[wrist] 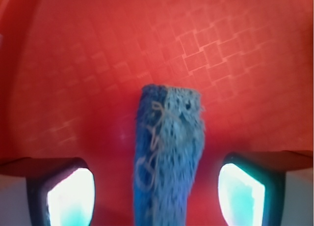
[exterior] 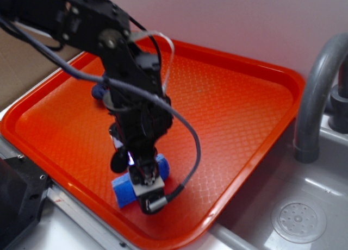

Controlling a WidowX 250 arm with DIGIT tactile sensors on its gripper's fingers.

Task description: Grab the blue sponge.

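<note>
The blue sponge [exterior: 125, 188] lies on the orange tray [exterior: 234, 108] near its front edge, an oblong porous roll. In the wrist view the sponge [wrist: 169, 152] runs lengthwise up the middle, with a clear gap of tray on each side. My gripper [exterior: 145, 180] is down over the sponge and straddles it, hiding its middle in the exterior view. In the wrist view my gripper [wrist: 157, 199] is open: the two pale fingertips [wrist: 71, 196] stand apart on either side of the sponge and do not touch it.
A small dark blue object [exterior: 98, 91] lies on the tray behind the arm. A grey faucet [exterior: 315, 98] and a sink with a drain [exterior: 298, 222] are to the right. A black block [exterior: 16, 201] sits at the lower left, off the tray.
</note>
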